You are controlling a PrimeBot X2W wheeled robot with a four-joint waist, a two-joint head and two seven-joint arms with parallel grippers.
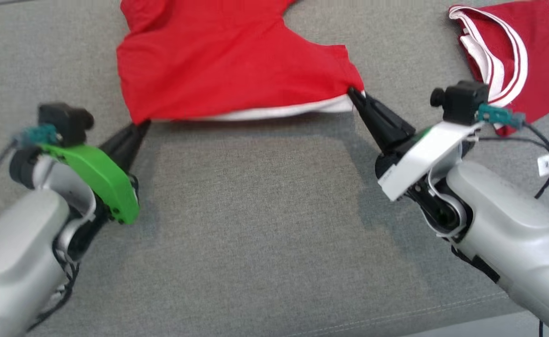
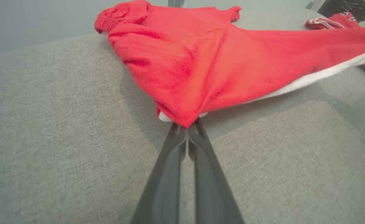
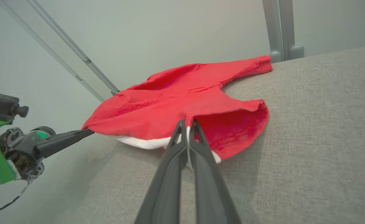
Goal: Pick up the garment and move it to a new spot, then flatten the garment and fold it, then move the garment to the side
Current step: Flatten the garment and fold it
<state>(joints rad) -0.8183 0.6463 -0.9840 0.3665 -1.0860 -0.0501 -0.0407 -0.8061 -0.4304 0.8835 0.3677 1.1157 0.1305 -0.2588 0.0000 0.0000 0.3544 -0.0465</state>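
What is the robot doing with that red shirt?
The robot is holding a red garment by its near edge. The left gripper is shut on one corner and the right gripper on the other. That edge is stretched between them and raised a little off the grey surface, while the far part lies on it. A second jersey lies further right.

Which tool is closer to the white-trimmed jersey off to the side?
Right. The right tool, pinching one corner of the red garment, sits beside the jersey; the left tool pinches the opposite corner, farther away.
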